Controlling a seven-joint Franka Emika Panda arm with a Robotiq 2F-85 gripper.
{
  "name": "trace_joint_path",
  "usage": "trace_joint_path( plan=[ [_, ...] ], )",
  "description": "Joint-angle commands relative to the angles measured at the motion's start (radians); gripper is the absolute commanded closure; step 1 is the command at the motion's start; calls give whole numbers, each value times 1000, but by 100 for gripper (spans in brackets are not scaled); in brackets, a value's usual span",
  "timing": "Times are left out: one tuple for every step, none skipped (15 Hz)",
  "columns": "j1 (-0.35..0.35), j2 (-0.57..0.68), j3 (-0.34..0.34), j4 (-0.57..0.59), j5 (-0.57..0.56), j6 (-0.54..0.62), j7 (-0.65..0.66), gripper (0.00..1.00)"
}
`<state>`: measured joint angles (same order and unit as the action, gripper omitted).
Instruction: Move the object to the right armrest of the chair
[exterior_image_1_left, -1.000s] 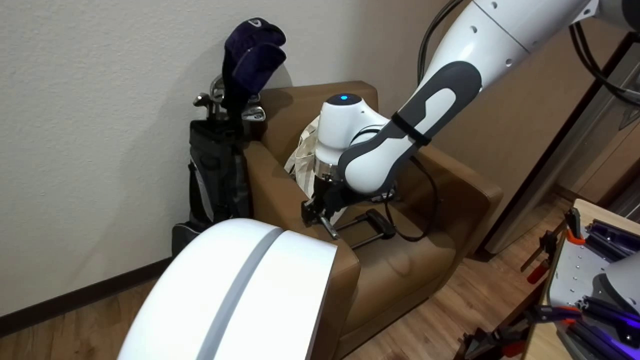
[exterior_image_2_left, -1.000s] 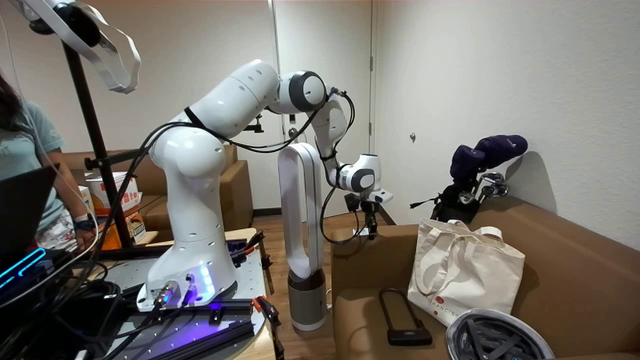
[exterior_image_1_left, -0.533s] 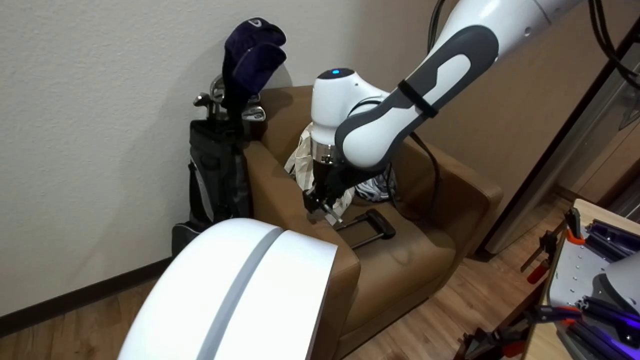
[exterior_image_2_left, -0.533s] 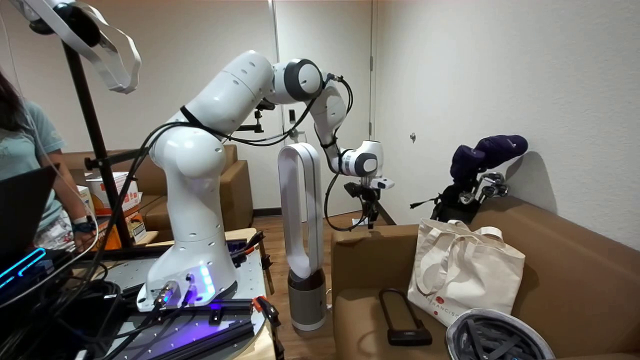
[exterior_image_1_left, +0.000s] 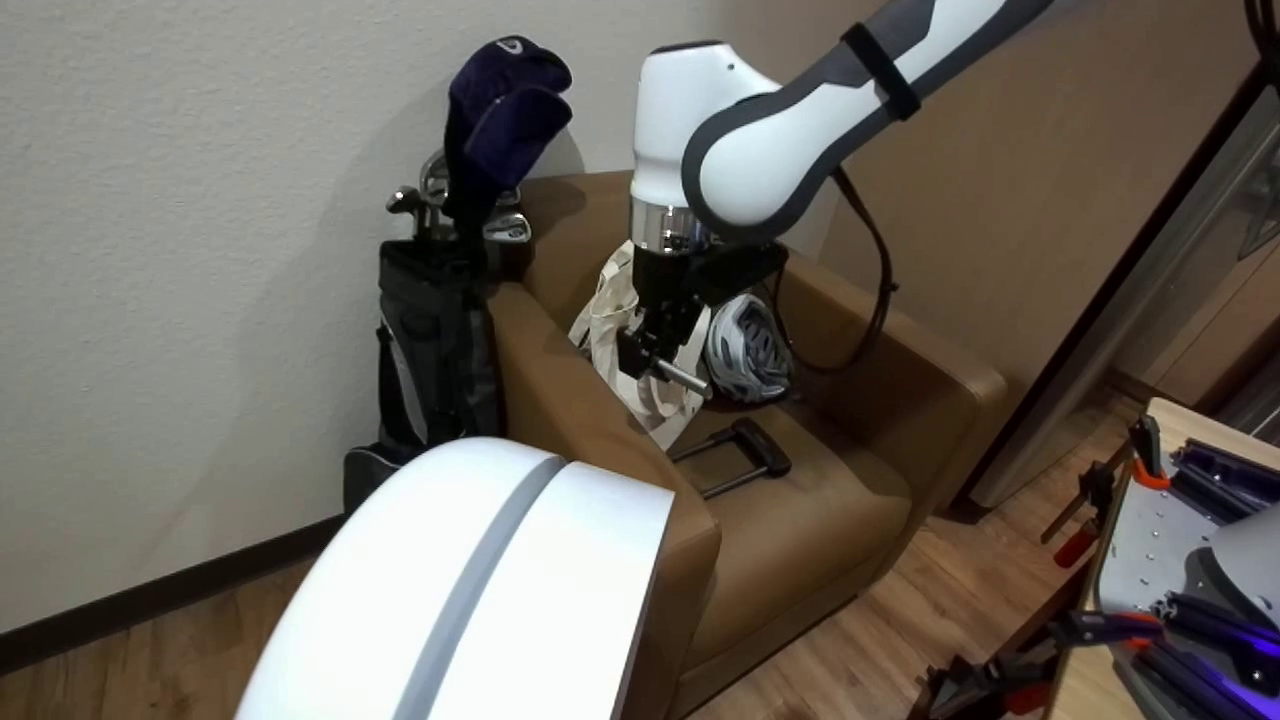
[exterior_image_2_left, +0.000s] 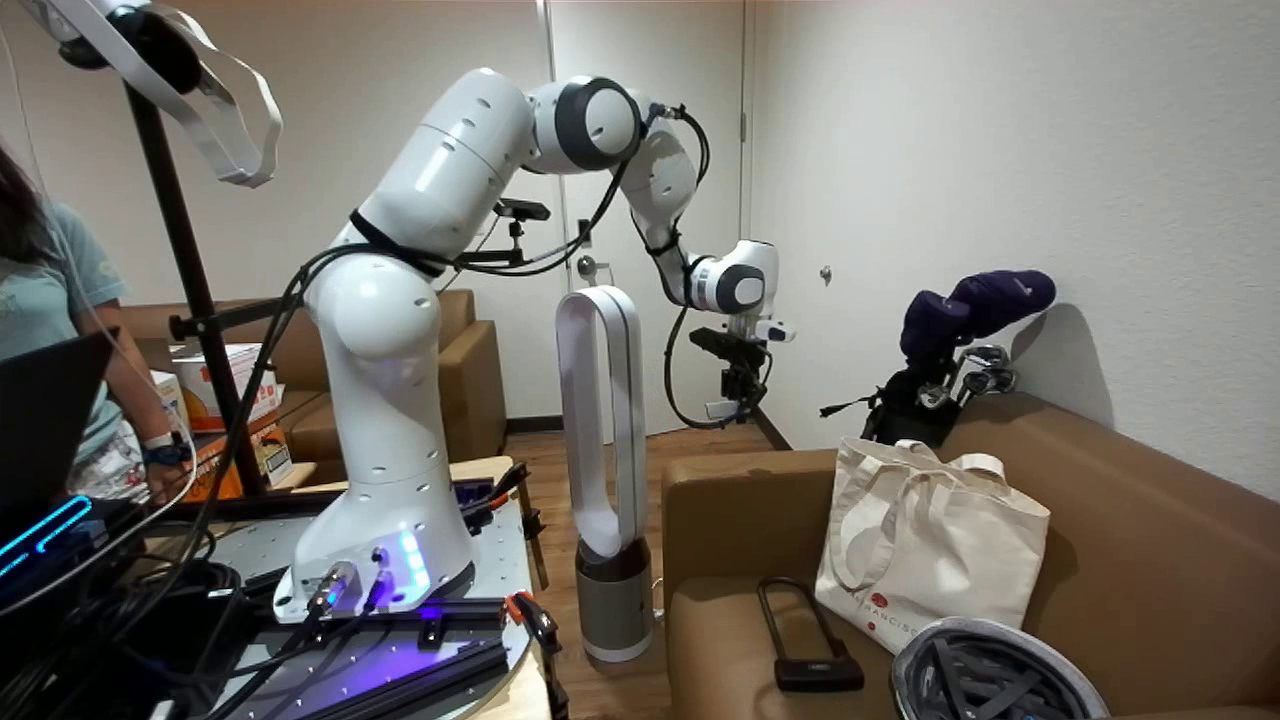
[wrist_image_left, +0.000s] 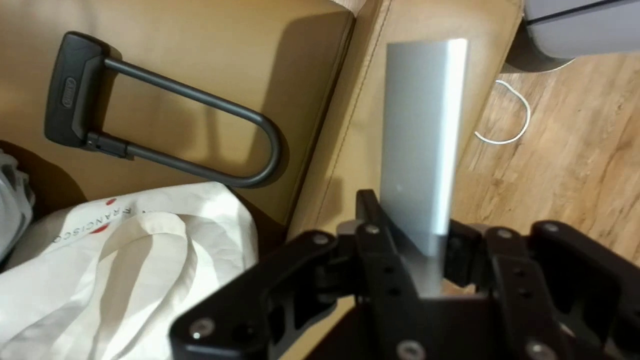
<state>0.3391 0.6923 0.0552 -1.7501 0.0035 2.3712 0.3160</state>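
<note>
The object, a silver metallic bar (wrist_image_left: 417, 140), is pinched between the black fingers of my gripper (wrist_image_left: 412, 225). In an exterior view the bar (exterior_image_1_left: 683, 377) juts sideways from the gripper (exterior_image_1_left: 640, 358), in the air above the chair (exterior_image_1_left: 800, 530). In the wrist view the padded armrest beside the fan (wrist_image_left: 350, 145) lies beneath the bar, apart from it. Facing the brown chair's front, the right armrest (exterior_image_1_left: 925, 350) is the opposite one, away from the fan; my gripper is not over it. The wrist view does not show that armrest.
On the seat lie a black U-lock (wrist_image_left: 75, 95), a white tote bag (exterior_image_2_left: 930, 530) and a grey helmet (exterior_image_2_left: 990, 670). A white fan (exterior_image_2_left: 610, 560) stands beside the near armrest. A golf bag (exterior_image_1_left: 435, 340) leans by the wall. A cable loop (exterior_image_1_left: 870, 330) hangs off my arm.
My gripper has risen from close above the armrest beside the fan, carrying the silver bar up with it. The U-lock, tote bag and helmet have stayed in place.
</note>
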Motion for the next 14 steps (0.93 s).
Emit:
trace_joint_path(
  plan=[
    [-121, -39, 119, -48, 90, 50, -214, 93],
    [-160, -43, 150, -59, 134, 71, -268, 93],
    [-198, -43, 183, -64, 181, 83, -325, 93],
    [-235, -43, 217, -70, 237, 94, -373, 93],
    [-254, -44, 232, -71, 268, 82, -400, 93],
    [-188, -11, 174, -20, 207, 63, -321, 87],
    [-212, -11, 191, -23, 231, 63, -351, 87],
    [-225, -13, 199, -27, 240, 64, -363, 87],
    [-230, -13, 202, -28, 242, 64, -367, 87],
    [-230, -13, 205, -29, 242, 64, -367, 87],
    [-230, -13, 207, -30, 243, 64, -367, 95],
    [-240, -18, 209, -37, 258, 68, -366, 95],
    [-252, -32, 207, -55, 271, 84, -365, 95],
    [-263, -53, 200, -85, 282, 108, -359, 95]
  ],
)
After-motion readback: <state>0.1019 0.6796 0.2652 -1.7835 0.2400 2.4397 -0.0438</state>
